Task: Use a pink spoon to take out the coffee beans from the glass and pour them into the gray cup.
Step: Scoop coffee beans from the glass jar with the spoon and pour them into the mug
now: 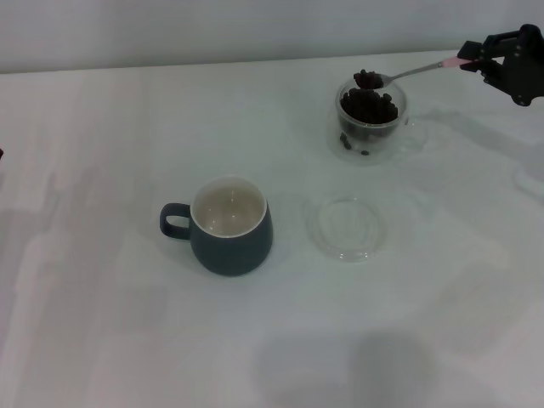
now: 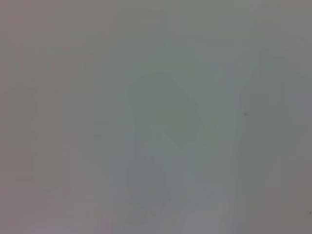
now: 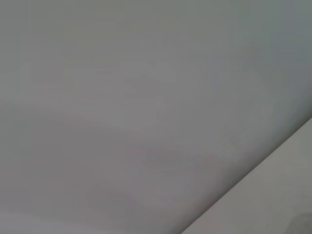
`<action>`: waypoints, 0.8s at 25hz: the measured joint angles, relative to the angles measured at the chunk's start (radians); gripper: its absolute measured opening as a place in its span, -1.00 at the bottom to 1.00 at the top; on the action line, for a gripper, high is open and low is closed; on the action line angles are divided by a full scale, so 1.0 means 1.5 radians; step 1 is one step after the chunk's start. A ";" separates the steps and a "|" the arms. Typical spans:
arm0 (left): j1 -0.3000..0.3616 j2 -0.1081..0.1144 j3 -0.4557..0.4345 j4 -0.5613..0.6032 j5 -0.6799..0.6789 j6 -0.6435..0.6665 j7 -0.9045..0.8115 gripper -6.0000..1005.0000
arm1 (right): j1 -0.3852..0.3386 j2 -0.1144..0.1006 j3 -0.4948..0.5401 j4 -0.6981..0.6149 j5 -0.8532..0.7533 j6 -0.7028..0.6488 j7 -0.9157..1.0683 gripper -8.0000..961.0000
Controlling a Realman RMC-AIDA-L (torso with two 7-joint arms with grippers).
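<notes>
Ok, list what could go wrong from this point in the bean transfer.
The pink spoon, held by the right gripper, carries heaped coffee beans above the glass; they could roll off on the way to the gray cup. The direct path passes near the clear glass dish, so strays may land there. The gripper holds only the handle's far end, so the spoon might tilt.

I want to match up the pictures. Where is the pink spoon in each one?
Head view: the pink spoon is at the upper right, held by the right gripper, its bowl heaped with coffee beans just above the glass.
Left wrist view: not in it.
Right wrist view: not in it.
Shared landmark: only the white table; the wrist views show little else.
</notes>
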 joint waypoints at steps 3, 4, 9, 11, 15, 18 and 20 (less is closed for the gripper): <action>0.000 0.000 0.000 -0.001 0.000 -0.004 0.000 0.54 | -0.003 0.001 0.000 0.002 0.015 0.014 -0.008 -0.69; 0.000 0.000 0.000 -0.001 0.000 -0.004 0.000 0.54 | -0.004 0.001 0.000 0.002 0.017 0.017 -0.008 -0.69; 0.000 -0.001 0.000 -0.006 -0.001 -0.006 0.000 0.54 | -0.006 0.006 0.000 0.002 0.019 0.029 -0.005 -0.70; 0.000 -0.001 0.000 -0.007 -0.001 -0.006 0.000 0.54 | -0.005 0.007 0.000 0.002 0.019 0.046 -0.004 -0.70; 0.000 -0.001 0.000 -0.008 -0.001 -0.006 0.000 0.54 | -0.002 0.018 0.000 0.003 0.020 0.073 -0.002 -0.70; 0.000 -0.001 0.000 -0.008 -0.001 -0.006 0.000 0.54 | 0.001 0.025 -0.005 0.003 0.020 0.087 -0.002 -0.70; 0.000 -0.001 0.000 -0.008 -0.001 -0.007 0.001 0.54 | 0.004 0.031 -0.008 0.004 0.018 0.095 -0.003 -0.70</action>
